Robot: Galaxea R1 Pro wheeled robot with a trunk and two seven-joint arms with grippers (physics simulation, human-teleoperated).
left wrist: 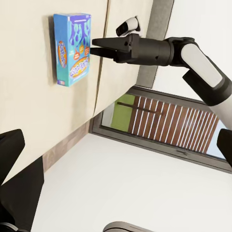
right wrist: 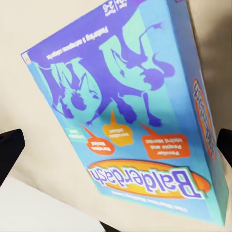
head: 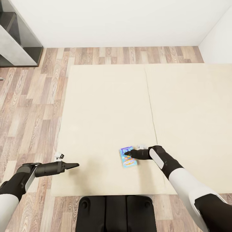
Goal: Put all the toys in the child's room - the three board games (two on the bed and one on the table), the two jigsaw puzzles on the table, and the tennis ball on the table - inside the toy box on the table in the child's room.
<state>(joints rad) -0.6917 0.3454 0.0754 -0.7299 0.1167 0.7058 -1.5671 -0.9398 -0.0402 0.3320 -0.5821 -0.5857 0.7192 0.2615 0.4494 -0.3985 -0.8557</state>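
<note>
Head view gives me the wide cream-beige bed filling the middle of the scene, its top split by a thin seam running near to far, with brown wood-plank floor on its left and along its far side. A grey cabinet stands against the white wall at the far left.

My right arm reaches in from the near right, and the right gripper sits over the blue board game, which lies flat on the bed near the near edge, just left of the seam. From the left wrist view that gripper shows its two fingers slightly spread, one above the other, tips at the edge of the blue box; I cannot tell whether they touch it. In the right wrist view the lid reads "Balderdash" on an orange oval, with purple figures on turquoise.

My left gripper hangs over the bed's near left edge, well apart from the game, fingers spread wide apart, holding nothing.
</note>
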